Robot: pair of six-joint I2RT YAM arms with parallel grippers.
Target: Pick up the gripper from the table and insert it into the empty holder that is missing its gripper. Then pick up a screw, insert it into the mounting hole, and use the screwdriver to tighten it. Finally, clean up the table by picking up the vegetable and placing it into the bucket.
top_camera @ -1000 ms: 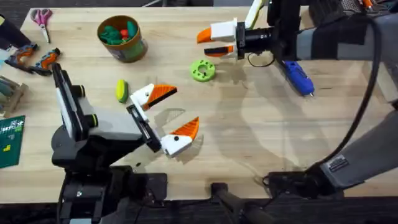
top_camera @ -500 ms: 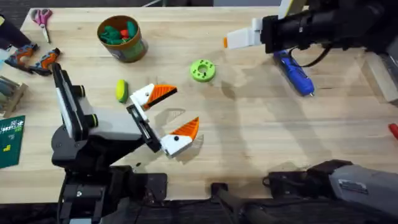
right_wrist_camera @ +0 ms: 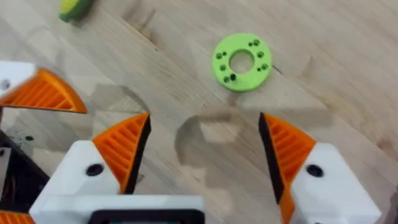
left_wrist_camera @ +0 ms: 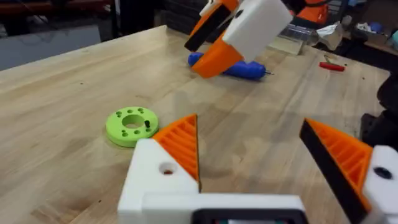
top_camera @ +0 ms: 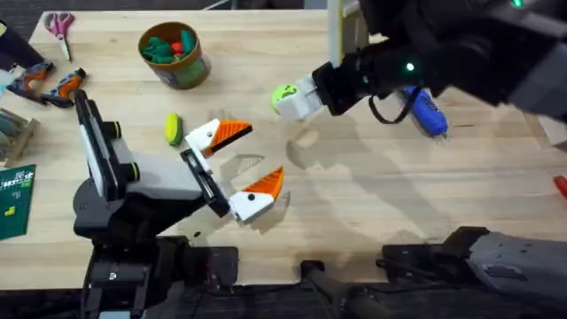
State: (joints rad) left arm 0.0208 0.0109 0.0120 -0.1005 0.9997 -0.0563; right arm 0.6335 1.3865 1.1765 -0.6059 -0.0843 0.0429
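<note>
1. The right tool (top_camera: 297, 99) is held open above the green disc (right_wrist_camera: 242, 45), with nothing between its jaws. The left tool (top_camera: 257, 155) is also held open and empty, low over the desk (top_camera: 354, 204), nearer the arms' bases.
2. Orange ribbed pads (right_wrist_camera: 124, 149) are seen on both fingers of each tool, so the insertion step is judged to be done and the screw to be next.
3. A small dark screw (right_wrist_camera: 233, 77) is seen standing in one hole of the disc, near its inner ring. It is judged to be light, rigid and smooth, and easily dropped or tipped. It should be pinched by its exposed upper end with the pad tips and lifted straight up, so that the disc is not dragged along.
4. The screwdriver (top_camera: 425, 111) is lying flat on the desk, beyond the right tool and partly hidden under the arm. It is judged to be stiff, hard-shelled and rather heavy, and likely to roll. It is best gripped across the middle of its barrel.
5. The vegetable (top_camera: 173, 129) is lying just beside the left tool, well apart from the bucket (top_camera: 190, 69), which already holds green and red items. It is judged to be light and smooth, and is best clamped across its narrow width.
</note>
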